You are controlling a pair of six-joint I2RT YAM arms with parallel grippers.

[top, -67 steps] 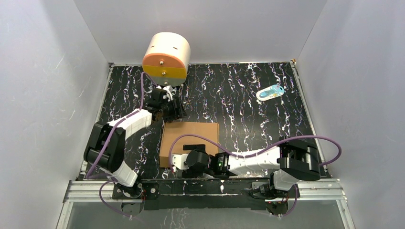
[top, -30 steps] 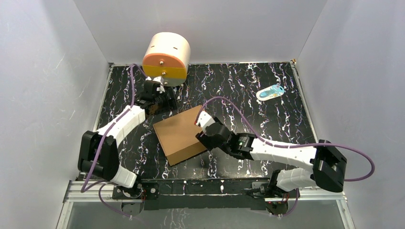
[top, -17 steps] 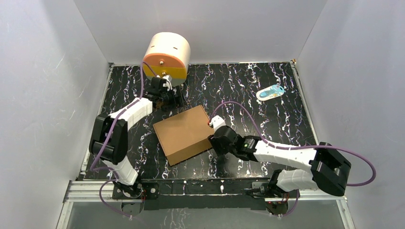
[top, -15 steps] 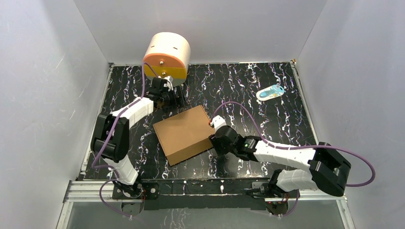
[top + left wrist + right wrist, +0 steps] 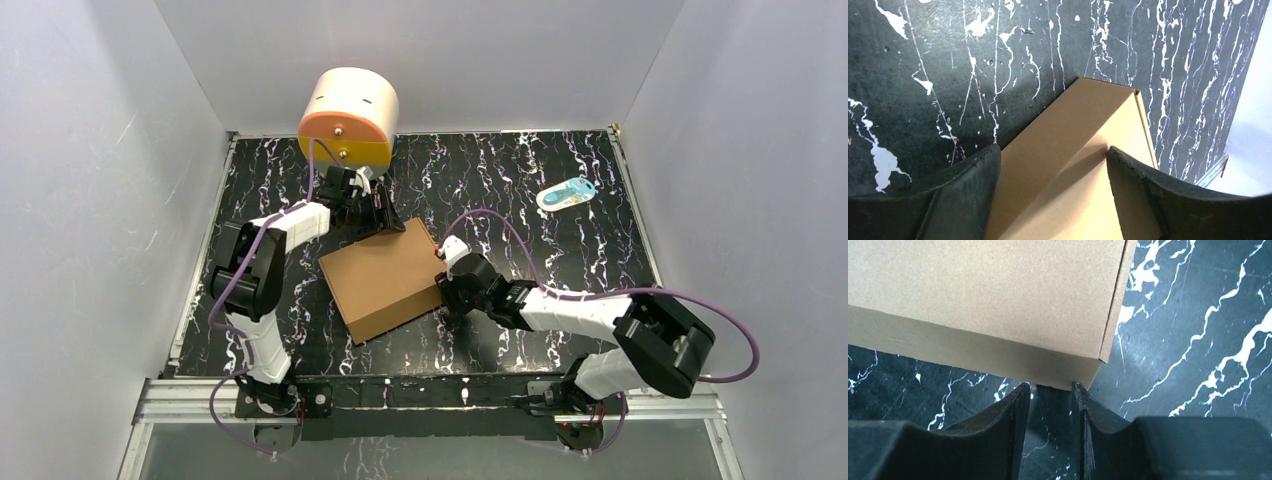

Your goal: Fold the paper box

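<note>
Paper box [image 5: 385,280], flat brown cardboard, left pincer [image 5: 1050,150] spread, right pincer [image 5: 1049,387] narrowly parted

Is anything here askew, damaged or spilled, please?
The box lies askew: its sides are turned out of line with the edges of the table. The cardboard that shows has no tear or dent, and nothing is spilled.

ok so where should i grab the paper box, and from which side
At a corner, coming from outside and above. The paper box lies flat and closed. Its top is far wider than the jaws, but the walls meet at a right angle at each corner. The left tool straddles the far corner with open jaws, so closing there looks likeliest to hold.
</note>
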